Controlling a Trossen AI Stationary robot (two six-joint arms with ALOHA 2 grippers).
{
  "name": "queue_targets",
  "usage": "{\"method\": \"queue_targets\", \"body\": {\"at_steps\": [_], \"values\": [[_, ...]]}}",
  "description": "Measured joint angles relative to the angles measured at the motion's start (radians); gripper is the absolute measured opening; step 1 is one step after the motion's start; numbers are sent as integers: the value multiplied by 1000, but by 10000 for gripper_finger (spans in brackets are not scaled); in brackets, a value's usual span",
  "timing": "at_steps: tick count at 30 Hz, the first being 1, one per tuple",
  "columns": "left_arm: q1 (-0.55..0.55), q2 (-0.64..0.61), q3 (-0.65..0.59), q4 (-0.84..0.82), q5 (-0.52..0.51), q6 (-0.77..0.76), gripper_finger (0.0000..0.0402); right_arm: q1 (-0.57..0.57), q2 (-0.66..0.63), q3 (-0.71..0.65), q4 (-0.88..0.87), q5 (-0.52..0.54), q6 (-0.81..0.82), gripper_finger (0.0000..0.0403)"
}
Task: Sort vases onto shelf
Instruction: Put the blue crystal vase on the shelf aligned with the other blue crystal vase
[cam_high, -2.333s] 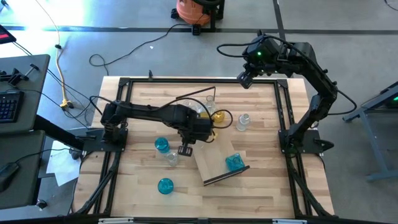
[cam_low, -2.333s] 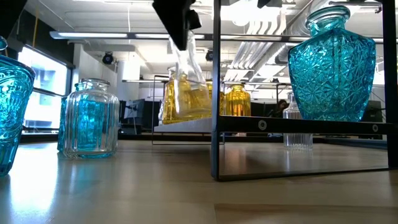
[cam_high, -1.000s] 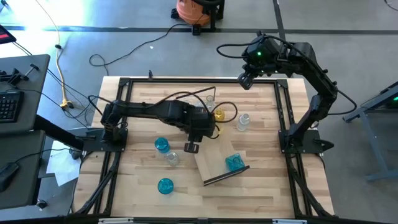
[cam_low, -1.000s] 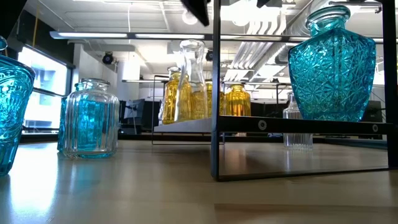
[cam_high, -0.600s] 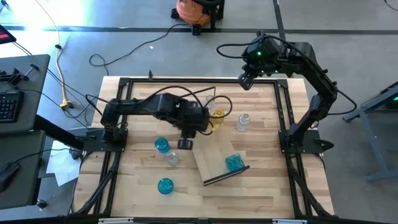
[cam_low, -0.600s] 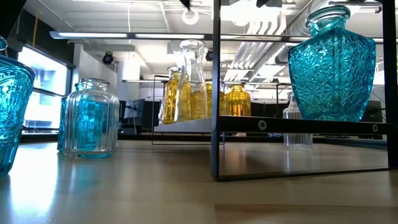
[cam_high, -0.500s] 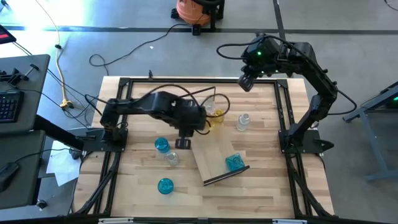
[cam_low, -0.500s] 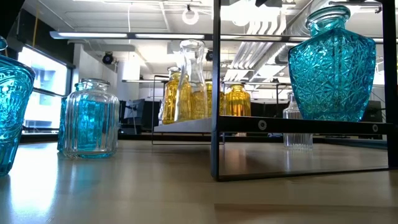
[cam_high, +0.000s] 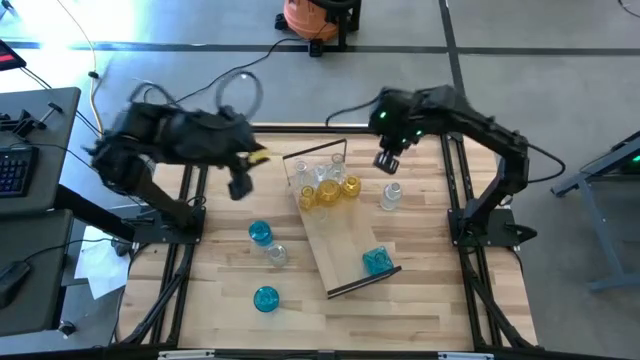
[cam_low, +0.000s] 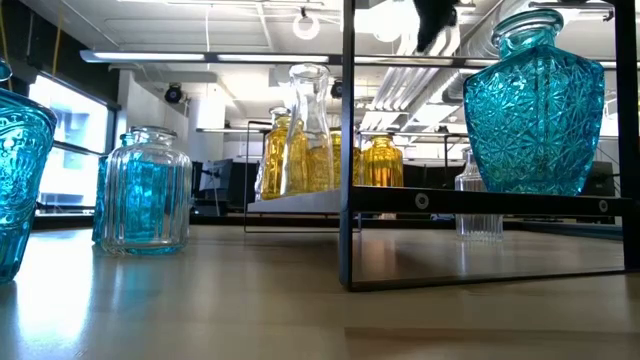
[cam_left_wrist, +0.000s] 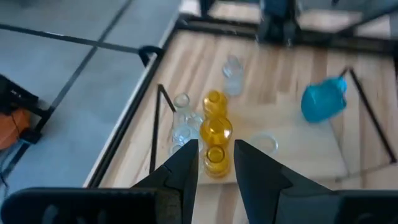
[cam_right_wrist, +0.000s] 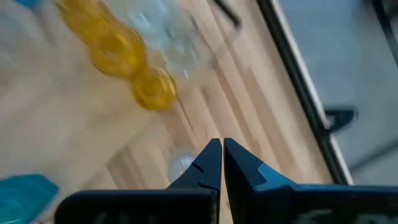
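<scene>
The shelf lies slantwise across the table. Amber and clear vases stand clustered at its far end, and a blue vase stands near its near end. A clear vase, two blue vases and a small clear one stand on the tabletop. My left gripper hangs open above the table's left part, away from the shelf, and touches nothing. My right gripper is shut, in the air just beyond the lone clear vase.
Dark metal frame rails run along the table's edges. The shelf's dark end rim stands upright in the low view, with a ribbed bluish jar to its left. Bare tabletop lies right of the shelf and along the near edge.
My left arm has drawn back from the shelf's far end, rising and swinging toward the table's left edge. My right arm has come in from the far edge, lowering toward the lone clear vase. The tall clear vase stays upright on the shelf.
</scene>
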Motion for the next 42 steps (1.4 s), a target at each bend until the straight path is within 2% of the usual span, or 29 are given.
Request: {"method": "queue_targets", "body": {"at_steps": [3,9,20,26,33,37,42], "values": [[0,-56,-2,1,-6,-44,93,-1,0,-114,-1,37,36,0],[0,-154,-1,-16,32,-77,93,18,-2,-258,1,16,156,0],[-1,-318,-2,-16,158,-45,93,157,-106,-346,0,4,562,0],[-1,-402,-2,-16,159,12,93,256,-111,-414,5,-60,683,0],[-1,-478,-1,-16,151,65,93,311,-111,-513,44,-59,871,0],[-1,-504,-2,-16,124,100,93,320,-110,-539,96,-32,873,11],[-1,-521,-1,-16,121,108,93,294,-110,-539,116,-32,836,57]]}}
